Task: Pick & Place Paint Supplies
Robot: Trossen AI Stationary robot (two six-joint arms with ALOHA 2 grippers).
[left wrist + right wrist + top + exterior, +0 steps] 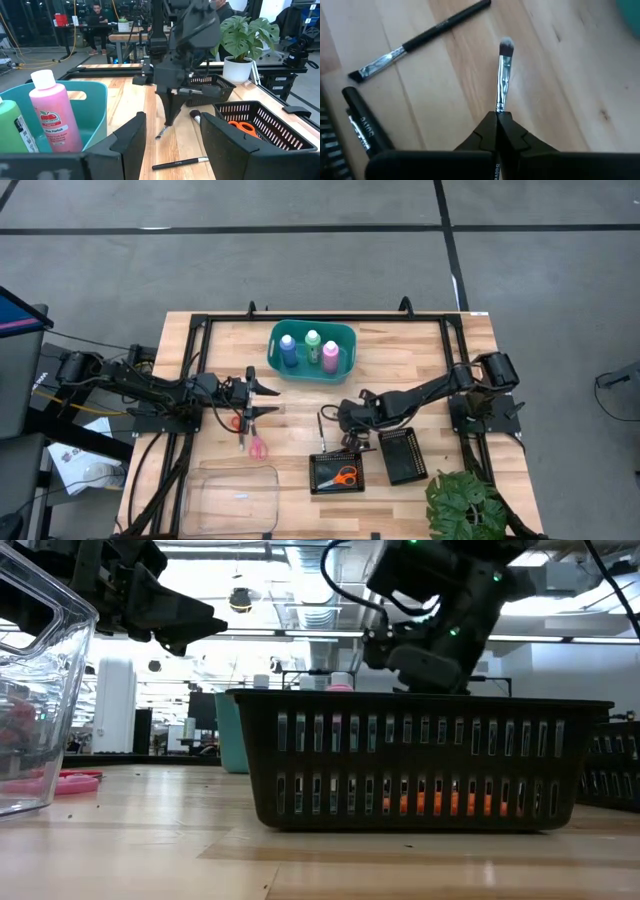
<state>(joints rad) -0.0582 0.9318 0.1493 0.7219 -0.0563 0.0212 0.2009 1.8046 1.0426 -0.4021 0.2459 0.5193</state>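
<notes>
- Right end effector (497, 116) is seen clamped shut on a thin brush (503, 75); the bristle tip is angled toward the wooden surface (580, 90), near centre.
- Two more brushes (417, 41) are noted lying flat just beside it.
- Left end effector (262, 398) is held over the surface left of centre, fingers (131, 137) parted, nothing between them.
- Blue bottle (288, 351), green bottle (312, 347) and pink bottle (330, 355) are stood upright in the teal basket (346, 332), far centre.
- Orange-handled scissors (340, 476) are laid in the near black mesh tray (317, 485).
- Pink scissors (256, 446) are found on the surface beneath the left arm.
</notes>
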